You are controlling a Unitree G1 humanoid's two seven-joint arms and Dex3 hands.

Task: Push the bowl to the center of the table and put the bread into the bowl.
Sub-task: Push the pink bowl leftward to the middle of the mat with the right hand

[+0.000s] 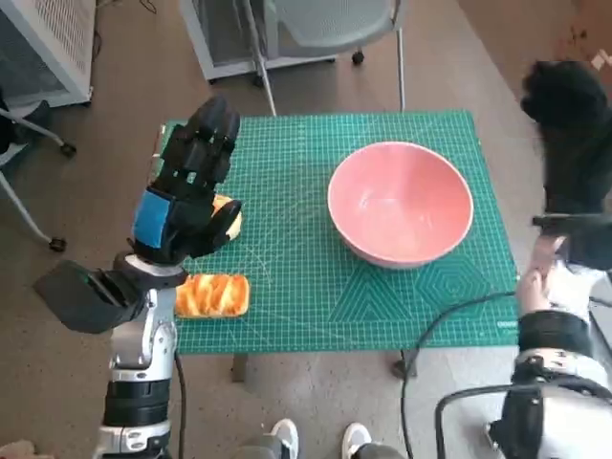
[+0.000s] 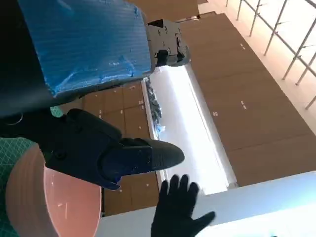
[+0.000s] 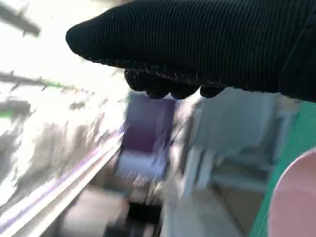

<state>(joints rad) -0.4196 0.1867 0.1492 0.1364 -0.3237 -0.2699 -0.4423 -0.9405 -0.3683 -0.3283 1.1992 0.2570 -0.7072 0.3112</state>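
We see a green cutting mat [image 1: 316, 277] w/ grid covering the table; brown floor around. Pink bowl [image 1: 401, 202] sits right of centre. Bread [image 1: 212, 295] lies at near-left edge. Left hand [image 1: 191, 182] raised, fingers spread, grasping nothing. Right hand [image 1: 572, 124] off-table, state unclear.

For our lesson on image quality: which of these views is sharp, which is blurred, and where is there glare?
Head view: sharp, evenly lit, the bowl crisp. Right wrist view: background smeared by motion blur, only the right hand fairly clear. Left wrist view: a bright overexposed strip beyond the left hand.
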